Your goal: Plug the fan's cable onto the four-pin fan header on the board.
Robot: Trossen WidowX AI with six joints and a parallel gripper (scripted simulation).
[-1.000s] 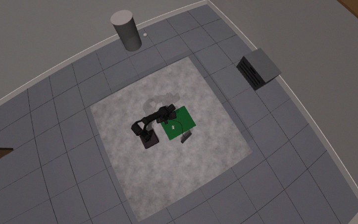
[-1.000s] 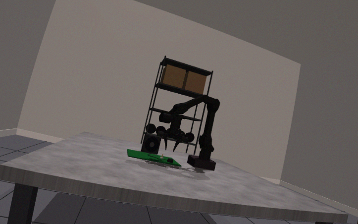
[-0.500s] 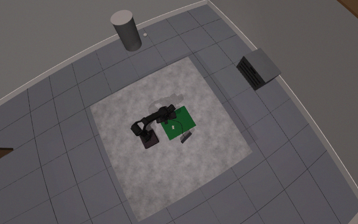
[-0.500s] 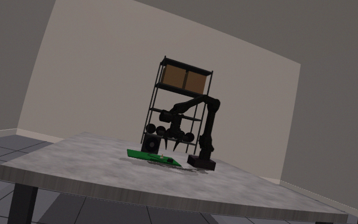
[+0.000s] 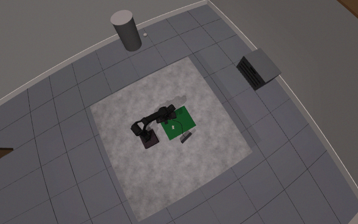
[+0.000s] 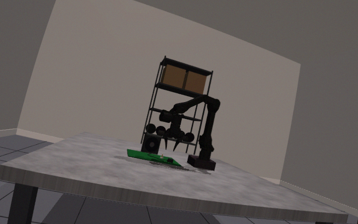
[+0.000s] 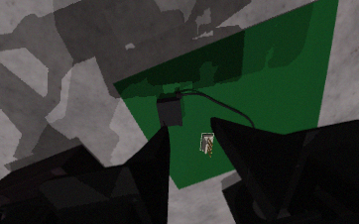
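The green board (image 5: 187, 119) (image 6: 138, 154) (image 7: 284, 89) lies on the table. The white four-pin header (image 5: 173, 126) (image 6: 162, 156) (image 7: 206, 144) stands on it, with its pins showing and no plug on them. The black plug (image 6: 170, 160) (image 7: 170, 113) lies loose on the board, off to one side of the header. A thin black cable (image 7: 229, 108) runs from it across the board. My gripper (image 6: 170, 150) (image 7: 189, 126) is partly open and empty, above the board. In the wrist view one fingertip overlaps the plug's lower edge and the other is beside the header.
The fan (image 5: 185, 137) (image 6: 151, 143) stands upright just off the board's edge, at the cable's other end. The arm's base (image 5: 149, 140) (image 6: 201, 162) is on the table beside the board. A shelf rack with boxes (image 6: 174, 76) stands in the background.
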